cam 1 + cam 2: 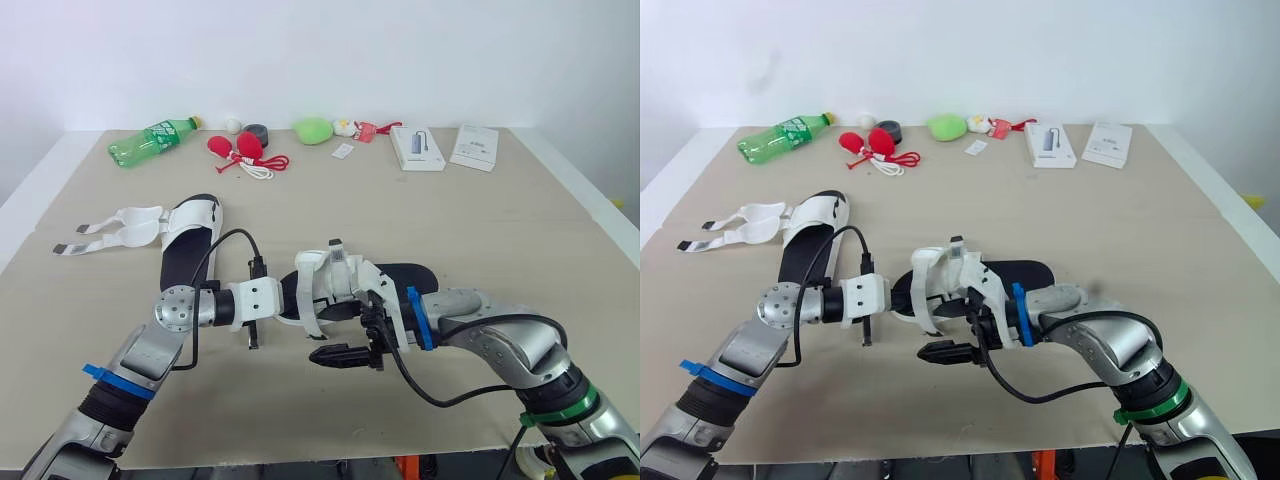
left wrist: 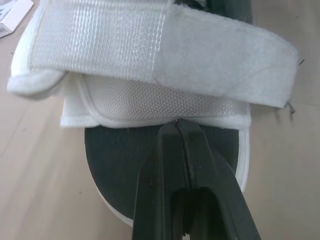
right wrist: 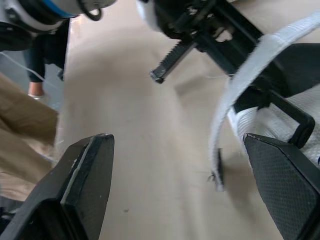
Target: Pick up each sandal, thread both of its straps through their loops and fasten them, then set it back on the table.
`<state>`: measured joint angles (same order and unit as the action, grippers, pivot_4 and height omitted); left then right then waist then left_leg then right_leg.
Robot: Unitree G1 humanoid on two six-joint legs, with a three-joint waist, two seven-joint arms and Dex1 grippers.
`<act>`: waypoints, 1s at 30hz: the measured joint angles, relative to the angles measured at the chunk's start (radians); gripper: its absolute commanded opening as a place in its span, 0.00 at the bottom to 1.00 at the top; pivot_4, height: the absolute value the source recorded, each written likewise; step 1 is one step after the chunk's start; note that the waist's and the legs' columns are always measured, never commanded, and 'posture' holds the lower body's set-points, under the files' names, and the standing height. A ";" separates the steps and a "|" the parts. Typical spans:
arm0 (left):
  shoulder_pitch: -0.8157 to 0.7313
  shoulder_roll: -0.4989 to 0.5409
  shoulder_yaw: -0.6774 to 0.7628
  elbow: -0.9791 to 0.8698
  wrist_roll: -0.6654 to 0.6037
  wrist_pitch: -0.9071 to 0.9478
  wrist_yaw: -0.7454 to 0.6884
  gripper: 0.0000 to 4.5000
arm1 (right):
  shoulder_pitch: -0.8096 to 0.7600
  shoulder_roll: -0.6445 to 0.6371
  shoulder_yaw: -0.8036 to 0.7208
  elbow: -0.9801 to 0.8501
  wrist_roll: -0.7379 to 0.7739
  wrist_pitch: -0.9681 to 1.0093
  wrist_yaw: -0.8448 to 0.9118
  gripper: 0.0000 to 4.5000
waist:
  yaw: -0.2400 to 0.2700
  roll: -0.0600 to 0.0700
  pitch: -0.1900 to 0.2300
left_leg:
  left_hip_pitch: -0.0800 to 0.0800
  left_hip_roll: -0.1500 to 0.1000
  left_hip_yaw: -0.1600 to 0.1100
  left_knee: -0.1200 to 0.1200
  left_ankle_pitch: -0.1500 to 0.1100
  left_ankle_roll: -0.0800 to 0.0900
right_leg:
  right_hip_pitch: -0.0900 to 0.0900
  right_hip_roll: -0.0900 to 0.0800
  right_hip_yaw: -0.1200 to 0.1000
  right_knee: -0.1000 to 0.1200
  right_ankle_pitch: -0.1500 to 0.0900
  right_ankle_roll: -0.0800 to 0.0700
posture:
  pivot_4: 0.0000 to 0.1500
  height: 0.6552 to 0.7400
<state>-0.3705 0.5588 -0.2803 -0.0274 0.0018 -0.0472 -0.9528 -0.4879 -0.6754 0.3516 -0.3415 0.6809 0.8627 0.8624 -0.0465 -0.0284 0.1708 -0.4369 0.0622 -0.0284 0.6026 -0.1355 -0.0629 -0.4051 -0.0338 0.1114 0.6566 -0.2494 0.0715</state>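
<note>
1. Pinching tight, your left gripper (image 2: 177, 125) grips the near sandal (image 1: 335, 272) by the hem of its mesh strap, midway along the table (image 1: 500, 220) toward its front edge.
2. Your right gripper (image 3: 177, 145) hangs spread wide, holding nothing; the loose strap (image 3: 227, 110) dangles between its fingers, just beside the black loop (image 3: 302, 131).
3. Close off-centre and you will likely miss the strap tip or knock it from the loop.
4. Pull hard and the thin hem pinch may slip.
5. The far sandal (image 1: 185, 250) lies unfastened near the left edge.
</note>
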 measured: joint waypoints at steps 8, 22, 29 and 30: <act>0.002 -0.004 -0.002 0.001 0.016 0.000 0.027 0.00 | -0.011 0.040 0.000 0.037 -0.051 0.000 0.025 0.83 | 0.000 0.000 0.000 | 0.000 0.000 0.000 0.000 0.001 0.001 | 0.000 0.000 0.000 0.000 0.001 -0.001 | 1.00 1.00; 0.014 -0.006 -0.008 -0.020 0.017 0.001 0.033 0.00 | -0.030 0.113 -0.023 0.100 -0.038 0.197 -0.043 0.03 | 0.001 0.000 0.000 | -0.001 0.000 0.000 -0.001 0.001 0.001 | 0.000 0.000 0.000 -0.001 0.000 0.001 | 1.00 1.00; 0.015 -0.007 -0.011 -0.013 0.019 -0.001 0.035 0.00 | -0.066 0.116 -0.079 0.099 0.017 0.312 -0.038 0.03 | 0.001 0.000 0.000 | -0.001 0.000 0.000 -0.001 0.001 0.001 | -0.001 0.000 0.000 -0.001 0.000 0.000 | 1.00 1.00; 0.015 -0.007 -0.011 -0.011 0.019 -0.002 0.035 0.00 | -0.068 0.115 -0.079 0.099 0.023 0.325 -0.036 0.18 | 0.001 0.000 0.000 | -0.001 0.000 0.000 -0.001 0.001 0.001 | -0.001 0.000 0.000 -0.002 0.000 0.000 | 1.00 1.00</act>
<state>-0.3560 0.5521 -0.2916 -0.0380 0.0208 -0.0497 -0.9177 -0.5561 -0.5599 0.2724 -0.2420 0.7037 1.1873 0.8261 -0.0453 -0.0283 0.1709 -0.4382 0.0621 -0.0284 0.6018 -0.1349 -0.0621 -0.4057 -0.0340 0.1114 0.6549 -0.2492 0.0720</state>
